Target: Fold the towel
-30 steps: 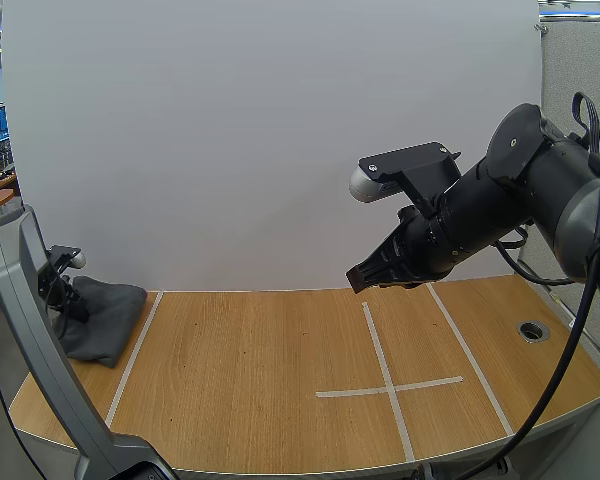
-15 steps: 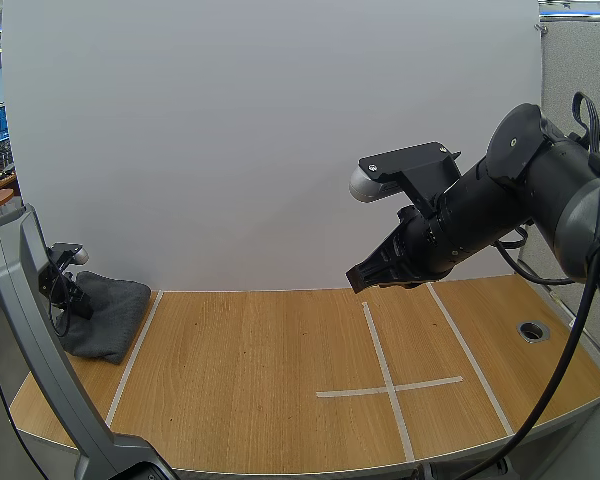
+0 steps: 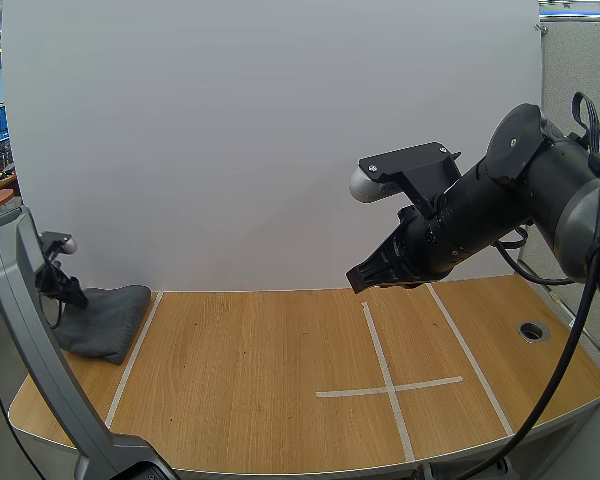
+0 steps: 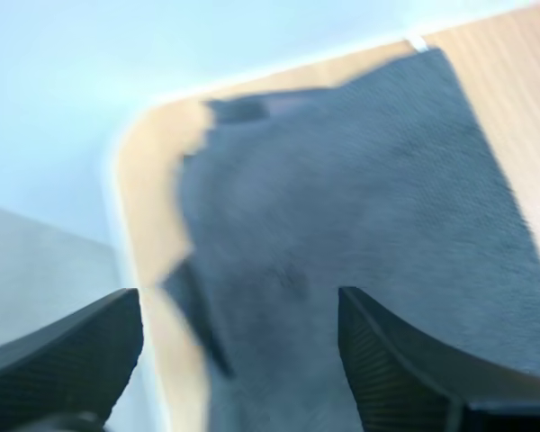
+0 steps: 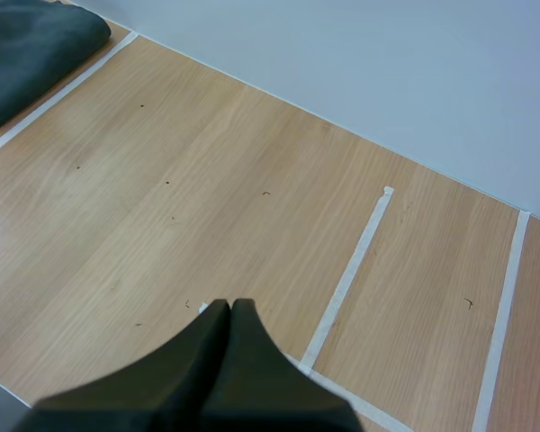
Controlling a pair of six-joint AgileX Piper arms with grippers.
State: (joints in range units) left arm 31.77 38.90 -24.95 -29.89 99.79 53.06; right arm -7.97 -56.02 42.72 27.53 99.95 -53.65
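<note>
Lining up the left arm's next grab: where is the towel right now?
The grey towel lies at the far left end of the table, outside the left tape line, just ahead of the open left gripper.

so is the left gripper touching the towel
Cannot tell. In the high view the left gripper overlaps the towel at its edge, no clear gap; the left wrist view has open fingers over it, height unclear.

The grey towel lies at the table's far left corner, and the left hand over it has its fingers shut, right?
Not quite: the left hand over the grey towel has its fingers standing apart, open, as the left wrist view shows. The rest holds.
</note>
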